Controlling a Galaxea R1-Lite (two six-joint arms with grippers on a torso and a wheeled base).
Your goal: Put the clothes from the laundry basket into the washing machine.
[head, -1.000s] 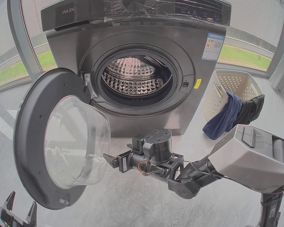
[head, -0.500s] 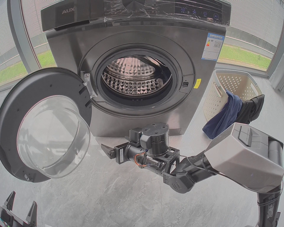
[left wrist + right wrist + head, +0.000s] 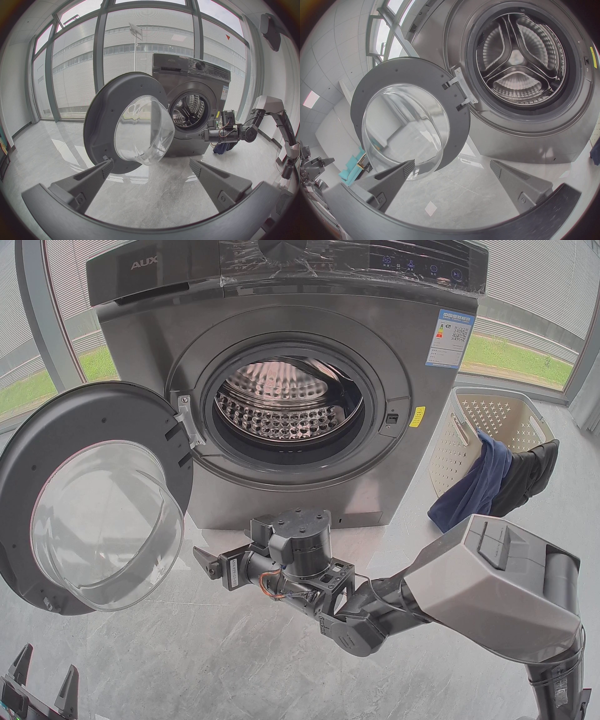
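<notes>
The washing machine (image 3: 150, 359) is seen at the far edge of the grey floor (image 3: 206, 671), its round door (image 3: 81, 421) swung fully open on the hinge at the robot's left of the opening. The door's glass bowl (image 3: 106, 527) is turned outward toward the near floor. The drum (image 3: 281, 402) is exposed, and nothing lies across its mouth.

The right gripper (image 3: 206, 562) is held low before the machine's lower front edge, just beside the door's rim but apart from it. Its fingers are spread wide with nothing between them, as is shown plainly in the right wrist view (image 3: 451, 165). A strip of bare floor lies between it and the machine's base.

The left gripper (image 3: 49, 665) is found at the near left corner of the floor, its fingers likewise spread and holding nothing (image 3: 150, 162). From the left wrist view the door's side profile and the right arm stretched across the machine's front can be made out. The drum's three ribs are seen head-on from the right wrist.

The laundry basket (image 3: 500, 409) is set tilted just beside the machine's right side. A blue garment (image 3: 478, 490) and a black garment (image 3: 528, 474) are draped over its near rim. The blue garment's long axis runs from the rim down toward the floor.
</notes>
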